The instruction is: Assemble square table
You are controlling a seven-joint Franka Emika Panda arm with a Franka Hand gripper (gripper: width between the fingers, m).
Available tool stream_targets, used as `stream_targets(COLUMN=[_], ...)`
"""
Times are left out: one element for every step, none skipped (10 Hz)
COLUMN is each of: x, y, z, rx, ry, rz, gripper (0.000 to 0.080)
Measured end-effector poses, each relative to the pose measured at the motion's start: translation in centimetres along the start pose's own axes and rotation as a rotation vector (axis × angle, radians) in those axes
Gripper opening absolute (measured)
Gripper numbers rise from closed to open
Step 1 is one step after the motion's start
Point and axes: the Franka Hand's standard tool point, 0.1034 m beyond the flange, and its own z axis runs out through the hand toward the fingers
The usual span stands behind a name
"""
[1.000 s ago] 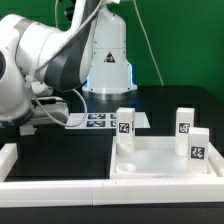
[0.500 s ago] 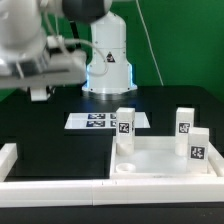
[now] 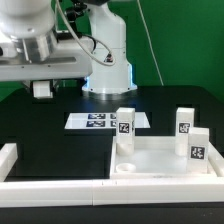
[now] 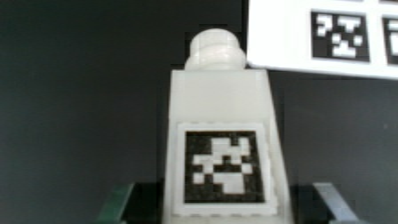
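Square table slab (image 3: 160, 160): white, lying flat at the exterior view's lower right, round recess visible at its near corner. Three white block legs stand upright on it, each showing a black-and-white tag: first leg (image 3: 124, 130) at the slab's left edge in that view, second leg (image 3: 185, 124) at the far right, third leg (image 3: 197, 149) just in front of the second. Fourth leg (image 4: 222, 150) fills the wrist view, white, tag facing the camera, rounded peg at its far end.
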Motion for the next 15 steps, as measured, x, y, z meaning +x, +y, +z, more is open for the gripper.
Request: stream_targets(x=[1.7, 3.5, 4.3, 4.9, 5.2, 5.7, 5.4, 6.0, 6.2, 6.1, 7.5, 9.1, 10.5, 11.8, 12.7], y=[-0.7, -1.4, -1.9, -2.3, -2.3, -1.8, -1.9, -1.6, -1.4, -1.7, -3.6, -6.7, -8.7, -10.0, -10.9], z=[-2.0, -4.6, -6.4, -8.6, -9.9, -9.4, -8.9, -9.4, -9.5, -9.1, -9.6, -10.1, -10.7, -11.4, -12.4], rx=[-0.021, -0.048, -0.054, -0.06, -0.055, -0.079, -0.079, -0.095, -0.107, -0.106, -0.107, -0.105, -0.09, -0.081, -0.085], ry=[0.041, 0.106, 0.151, 0.194, 0.242, 0.359, 0.389, 0.487, 0.593, 0.627, 0.724, 0.797, 0.866, 0.919, 1.0], rz=[-0.004, -0.016, 0.004, 0.017, 0.018, 0.006, 0.006, -0.002, -0.007, 0.011, 0.062, 0.076, 0.091, 0.101, 0.114], gripper=[0.0291, 0.0291, 0.0291, 0.0291, 0.0291, 0.0291, 0.0291, 0.0291, 0.0291, 0.0291, 0.0291, 0.0291, 0.0291, 0.0291, 0.0291])
